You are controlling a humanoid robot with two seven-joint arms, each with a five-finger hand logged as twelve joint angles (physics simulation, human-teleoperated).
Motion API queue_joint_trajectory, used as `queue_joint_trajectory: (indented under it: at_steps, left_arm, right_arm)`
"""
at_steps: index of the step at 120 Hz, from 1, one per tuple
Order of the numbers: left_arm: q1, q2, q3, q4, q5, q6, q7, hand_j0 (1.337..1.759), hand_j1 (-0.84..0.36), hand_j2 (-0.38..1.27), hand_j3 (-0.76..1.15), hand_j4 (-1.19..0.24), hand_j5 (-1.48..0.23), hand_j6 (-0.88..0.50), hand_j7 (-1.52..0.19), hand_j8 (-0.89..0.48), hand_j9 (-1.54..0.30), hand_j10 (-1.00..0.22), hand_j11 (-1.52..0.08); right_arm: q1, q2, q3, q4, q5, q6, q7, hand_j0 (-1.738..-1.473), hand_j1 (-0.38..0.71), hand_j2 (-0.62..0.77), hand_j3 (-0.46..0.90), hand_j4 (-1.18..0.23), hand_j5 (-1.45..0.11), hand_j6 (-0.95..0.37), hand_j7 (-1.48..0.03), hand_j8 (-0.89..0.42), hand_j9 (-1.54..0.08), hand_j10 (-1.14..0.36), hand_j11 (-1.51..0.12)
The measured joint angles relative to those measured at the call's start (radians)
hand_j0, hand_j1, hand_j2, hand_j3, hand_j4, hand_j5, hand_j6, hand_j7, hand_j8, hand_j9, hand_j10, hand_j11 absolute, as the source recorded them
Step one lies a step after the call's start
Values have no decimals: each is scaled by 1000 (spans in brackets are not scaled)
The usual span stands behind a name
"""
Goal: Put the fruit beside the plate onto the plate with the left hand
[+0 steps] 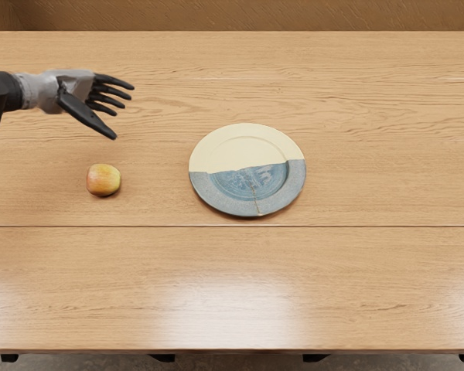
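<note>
The left hand [81,93] is hovering, fingers [112,79] spread, twelve o'clock of the apple [103,179]. It is looking firm, slick, light; encircle its middle.

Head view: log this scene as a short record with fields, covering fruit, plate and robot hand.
surface: wooden table
plate: cream and blue-grey plate, nothing on it
fruit: apple, on the table left of the plate, apart from it
hand: left robot hand, open, fingers spread, beyond the apple, not touching it
right arm: not in view
task state: apple not yet on the plate
</note>
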Motion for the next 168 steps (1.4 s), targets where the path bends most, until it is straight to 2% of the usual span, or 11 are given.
queue_joint_trajectory:
  at_steps: [16, 26, 37, 49, 61, 74, 94, 135, 146, 156, 168]
  left_arm:
    - [31, 8, 10, -59, 0, 0, 2, 1658, 56, 50, 0, -246, -318, -246, -318, -246, -318, -246, -318]
    - [57, 136, 17, -210, 1, 0, 30, 1658, 57, 50, 0, -247, -318, -247, -318, -247, -318, -246, -318]
    - [55, 313, 20, -442, 2, 7, 96, 1658, 57, 51, 0, -246, -318, -247, -318, -246, -318, -246, -318]
    - [40, 385, 19, -635, 5, 93, 196, 1658, 57, 51, 0, -247, -318, -247, -318, -247, -318, -246, -318]
    - [38, 389, 19, -768, 12, 280, 312, 1658, 57, 51, 0, -247, -319, -247, -318, -247, -318, -247, -318]
    - [38, 389, 21, -854, 58, 502, 419, 1658, 57, 51, 0, -248, -319, -248, -318, -248, -318, -247, -318]
    - [38, 383, 31, -910, 143, 743, 479, 1658, 57, 51, 0, -248, -319, -249, -319, -249, -318, -248, -318]
    - [-87, 191, 219, -924, 197, 1013, 494, 1658, 57, 52, 0, -248, -319, -249, -319, -249, -319, -248, -318]
    - [-165, 148, 318, -925, 187, 1089, 494, 1658, 57, 51, 0, -248, -319, -249, -319, -249, -319, -248, -319]
    - [-311, 78, 469, -926, 133, 1159, 494, 1658, 57, 51, 0, -247, -319, -248, -319, -248, -319, -247, -319]
    - [-329, 69, 612, -927, 62, 1198, 494, 1658, 57, 51, 0, -247, -319, -248, -319, -248, -319, -247, -319]
  right_arm:
    - [1, 0, 1, -1, 0, -2, 3, -1658, -303, -8, 0, -38, -50, -38, -50, -38, -50, -38, -50]
    - [2, 0, 2, -9, 1, -2, 2, -1658, -303, -8, 0, -38, -50, -38, -50, -38, -50, -38, -50]
    - [7, 0, 3, -15, 1, -2, 1, -1658, -303, -8, 0, -38, -50, -38, -50, -38, -50, -38, -50]
    - [9, 0, 2, -17, 1, -2, 1, -1658, -303, -8, 0, -38, -50, -38, -50, -38, -50, -38, -50]
    - [10, 0, 2, -26, 1, -2, 0, -1658, -303, -8, 0, -38, -50, -38, -50, -38, -50, -38, -50]
    - [11, 0, 2, -29, 1, -1, 0, -1658, -303, -8, 0, -38, -50, -38, -50, -38, -50, -38, -50]
    - [11, 0, 2, -31, 1, -1, 2, -1658, -303, -8, 0, -38, -50, -38, -50, -38, -50, -38, -50]
    - [15, 0, 2, -31, 1, -1, 2, -1658, -303, -8, 0, -38, -50, -38, -50, -38, -50, -38, -50]
    - [15, 0, 2, -31, 1, -1, 2, -1658, -303, -8, 0, -38, -50, -38, -50, -38, -50, -38, -50]
    - [15, 0, 2, -31, 1, -1, 2, -1658, -303, -8, 0, -38, -50, -38, -50, -38, -50, -38, -50]
    - [15, 0, 2, -31, 1, -1, 2, -1658, -303, -8, 0, -38, -50, -38, -50, -38, -50, -38, -50]
